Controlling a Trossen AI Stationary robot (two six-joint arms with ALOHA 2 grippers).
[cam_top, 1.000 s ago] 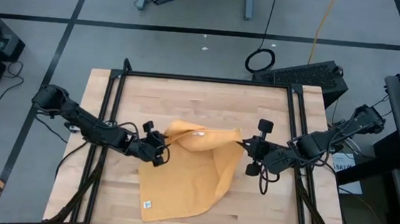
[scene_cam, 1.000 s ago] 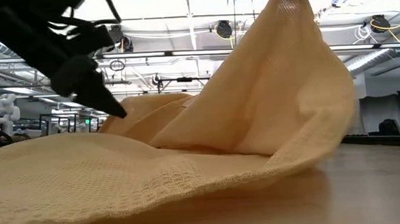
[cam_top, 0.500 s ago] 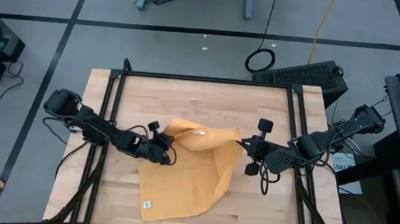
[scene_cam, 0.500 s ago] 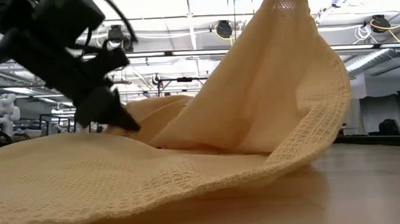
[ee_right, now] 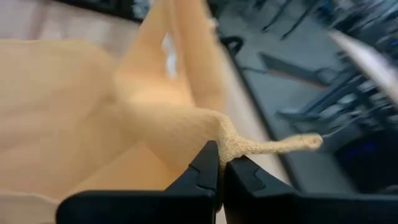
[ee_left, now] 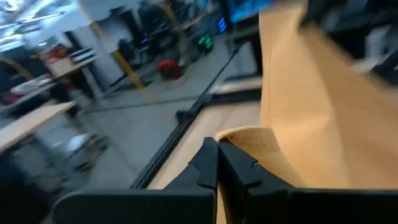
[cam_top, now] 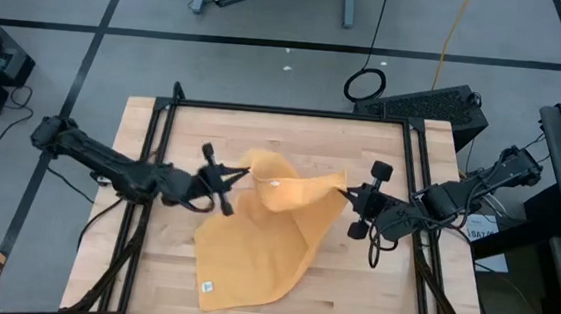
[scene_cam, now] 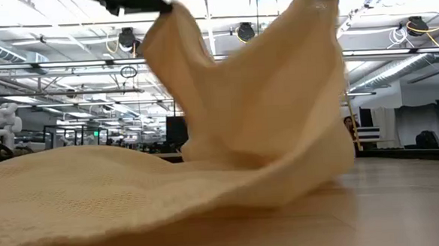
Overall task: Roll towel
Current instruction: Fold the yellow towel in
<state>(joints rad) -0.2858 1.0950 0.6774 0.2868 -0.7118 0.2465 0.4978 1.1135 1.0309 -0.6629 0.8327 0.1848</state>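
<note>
Towel [cam_top: 258, 246] hangs from two far corners, its near half lying on the surface [cam_top: 371, 285]. My left gripper [cam_top: 231, 176] and right gripper [cam_top: 346, 190] each pinch only a thin edge; pulling them apart could slip a corner free and collapse the fold.

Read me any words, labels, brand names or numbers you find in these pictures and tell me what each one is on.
No text here can be read.
Small white tag at the near corner of the towel: a dark mark, too small to read.
Second white tag near the towel's lifted edge: nothing can be read on it.
Green lit sign in the room behind the table: too small to read.
Lit screens in the left wrist view: blurred.
</note>
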